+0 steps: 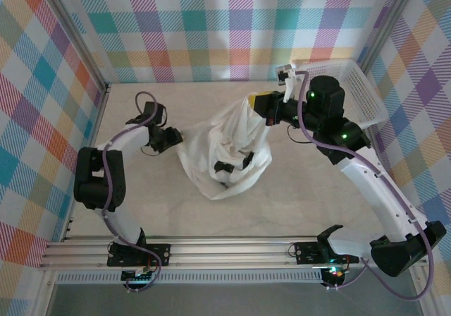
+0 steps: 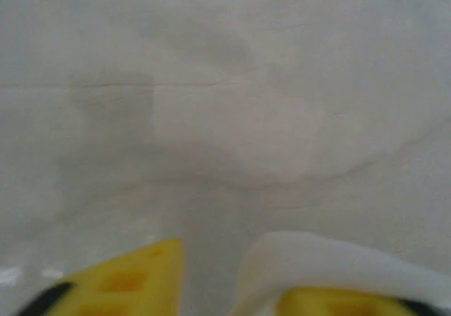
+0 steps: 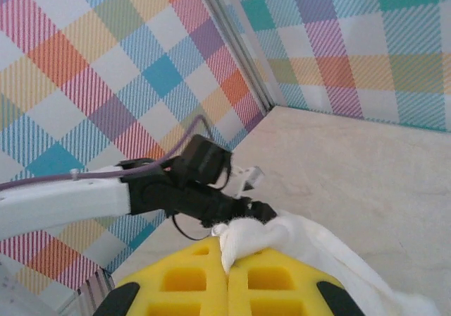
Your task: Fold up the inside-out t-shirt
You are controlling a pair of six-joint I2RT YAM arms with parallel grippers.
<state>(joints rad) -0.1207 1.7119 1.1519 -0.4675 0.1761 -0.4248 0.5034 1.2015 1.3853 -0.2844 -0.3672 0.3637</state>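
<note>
T-shirt edge hangs from right gripper, bare table around.

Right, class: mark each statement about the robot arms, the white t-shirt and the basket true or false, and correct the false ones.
1. The right gripper is shut on the t-shirt, holding part of it up. True.
2. The t-shirt lies flat and folded. False: it is bunched in a heap on the table.
3. The white basket stands in the far right corner. True.
4. The left gripper is shut. False: its fingers stand apart, with cloth draped over one.
</note>
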